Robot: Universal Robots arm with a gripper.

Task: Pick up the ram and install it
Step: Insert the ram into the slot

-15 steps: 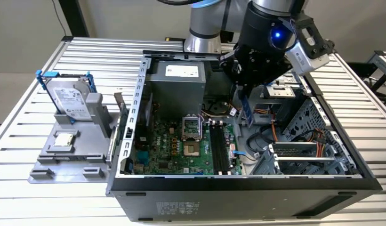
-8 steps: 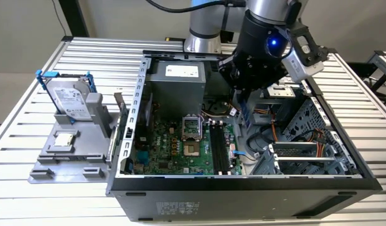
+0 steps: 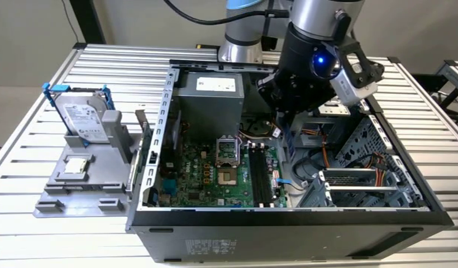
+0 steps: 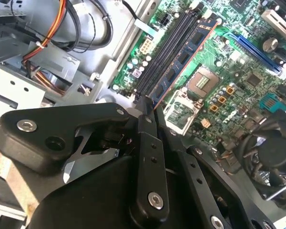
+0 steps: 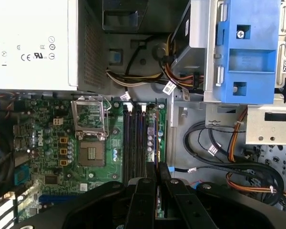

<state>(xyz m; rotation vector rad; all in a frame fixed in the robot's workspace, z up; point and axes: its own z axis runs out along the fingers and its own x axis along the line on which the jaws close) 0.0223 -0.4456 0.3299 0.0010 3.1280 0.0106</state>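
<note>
Matt black plastic gripper point(image 4: 150, 112), glossy green motherboard point(image 5: 47, 143), bare grey metal case point(image 3: 289, 218), ribbed metal table point(image 3: 35, 229).

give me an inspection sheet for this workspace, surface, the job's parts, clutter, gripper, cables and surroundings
Surface: slatted metal table carrying an open computer case.
Job's things: ram held edge-on above the motherboard slots.
Clutter: hard drive with blue brackets standing in a grey fixture at the exterior view's left; small square chip on the fixture.
Gripper: gripper shut on the ram, inside the case.
Cables: black and orange wires beside the motherboard.
Surroundings: plain grey wall behind the table, another metal stand at the exterior view's right edge.
</note>
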